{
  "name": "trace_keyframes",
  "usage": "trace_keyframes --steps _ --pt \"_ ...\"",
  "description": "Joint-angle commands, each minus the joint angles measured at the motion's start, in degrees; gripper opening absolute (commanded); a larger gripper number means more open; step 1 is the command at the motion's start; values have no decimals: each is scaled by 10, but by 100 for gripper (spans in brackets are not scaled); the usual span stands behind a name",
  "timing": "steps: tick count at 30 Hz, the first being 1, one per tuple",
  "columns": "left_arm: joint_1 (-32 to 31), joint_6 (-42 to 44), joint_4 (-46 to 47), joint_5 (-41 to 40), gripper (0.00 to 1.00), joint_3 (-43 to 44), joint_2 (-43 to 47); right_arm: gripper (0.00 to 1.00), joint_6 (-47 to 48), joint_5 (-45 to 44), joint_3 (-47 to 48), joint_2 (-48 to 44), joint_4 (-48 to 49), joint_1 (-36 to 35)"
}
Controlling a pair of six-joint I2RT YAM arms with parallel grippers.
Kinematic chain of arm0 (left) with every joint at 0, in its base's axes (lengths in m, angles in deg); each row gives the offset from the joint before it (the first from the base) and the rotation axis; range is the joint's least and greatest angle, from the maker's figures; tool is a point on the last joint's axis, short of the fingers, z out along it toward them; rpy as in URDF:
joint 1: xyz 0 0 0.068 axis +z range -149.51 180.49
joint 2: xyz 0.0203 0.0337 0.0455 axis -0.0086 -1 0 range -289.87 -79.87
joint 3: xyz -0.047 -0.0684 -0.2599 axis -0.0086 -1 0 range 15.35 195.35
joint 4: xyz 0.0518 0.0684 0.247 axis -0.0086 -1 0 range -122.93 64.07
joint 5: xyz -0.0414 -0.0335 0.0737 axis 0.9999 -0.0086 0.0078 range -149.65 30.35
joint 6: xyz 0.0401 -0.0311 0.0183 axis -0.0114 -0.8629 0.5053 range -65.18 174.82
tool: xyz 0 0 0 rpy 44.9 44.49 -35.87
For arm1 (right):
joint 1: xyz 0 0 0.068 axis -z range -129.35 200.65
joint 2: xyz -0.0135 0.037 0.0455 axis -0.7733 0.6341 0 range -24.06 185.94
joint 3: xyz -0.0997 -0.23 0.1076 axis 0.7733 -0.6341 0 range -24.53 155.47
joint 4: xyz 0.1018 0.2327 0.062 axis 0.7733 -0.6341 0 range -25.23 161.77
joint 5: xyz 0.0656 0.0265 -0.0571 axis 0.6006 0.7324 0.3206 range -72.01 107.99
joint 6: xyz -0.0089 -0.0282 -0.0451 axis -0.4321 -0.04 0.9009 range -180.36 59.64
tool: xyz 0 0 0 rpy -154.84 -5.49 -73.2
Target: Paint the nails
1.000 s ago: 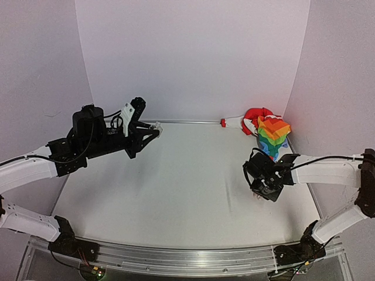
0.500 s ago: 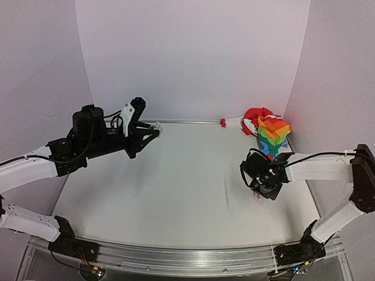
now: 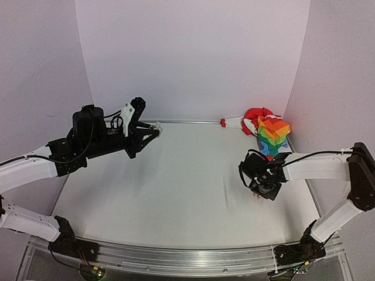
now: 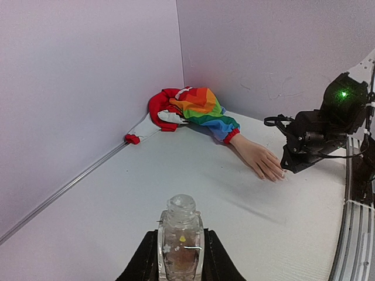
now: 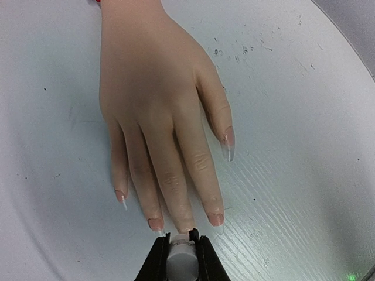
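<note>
In the top view the right gripper (image 3: 262,186) hung at 3 o'clock over the table (image 3: 176,193), its fingers clamped on a small pale cylinder (image 5: 179,257). In its wrist view that cylinder sat right at the middle fingertip of the fake hand (image 5: 155,88), which lay palm down with fingers pointing to 6 o'clock. The nails (image 5: 215,219) were long with clear tips. Farther off, at 11 o'clock, the left gripper (image 3: 153,129) gripped a small clear bottle (image 4: 180,234) upright. The rainbow sleeve (image 3: 273,133) lay bunched in the far corner at 2 o'clock.
</note>
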Motion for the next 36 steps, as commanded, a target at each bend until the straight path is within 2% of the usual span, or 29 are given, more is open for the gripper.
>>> trace_keyframes --steps 1,36 --pt "3 7 14 5 0 8 12 0 -6 -17 11 7 -14 4" --pt "3 6 13 7 0 8 16 0 -14 7 -17 -3 -18 3"
